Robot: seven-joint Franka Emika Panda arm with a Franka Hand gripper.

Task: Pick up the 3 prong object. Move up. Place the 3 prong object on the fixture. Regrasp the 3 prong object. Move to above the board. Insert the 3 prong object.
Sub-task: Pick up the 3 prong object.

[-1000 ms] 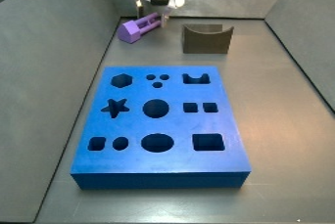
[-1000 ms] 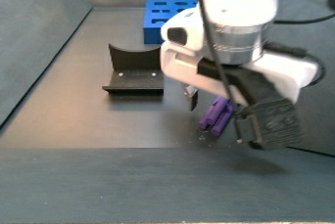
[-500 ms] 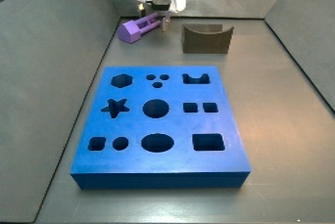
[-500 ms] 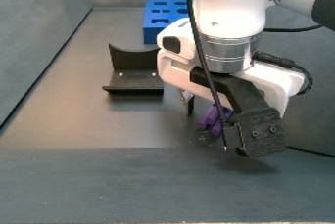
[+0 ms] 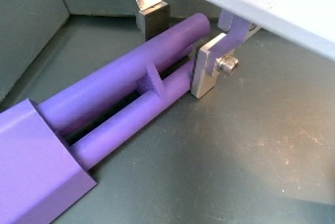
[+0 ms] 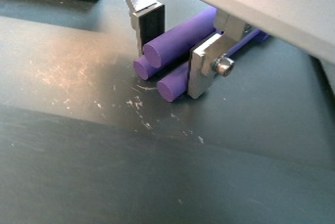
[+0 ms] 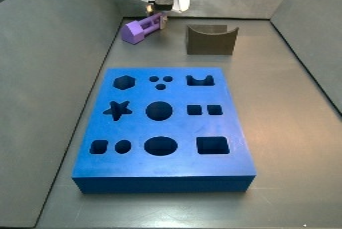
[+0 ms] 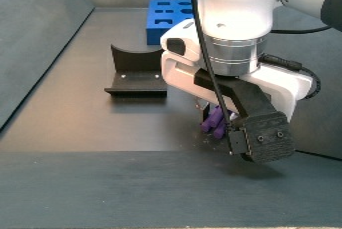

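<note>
I am at the first step: my tool straddles the prongs of the 3 prong object, fingers either side, clamped on them. It lies flat near the worktop's far edge, long axis level. Fixture and board await.

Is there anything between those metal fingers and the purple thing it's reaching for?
Nothing visible. In both wrist views the gripper is down at the floor, its silver fingers on either side of the 3 prong object, with only its prongs between them.
</note>
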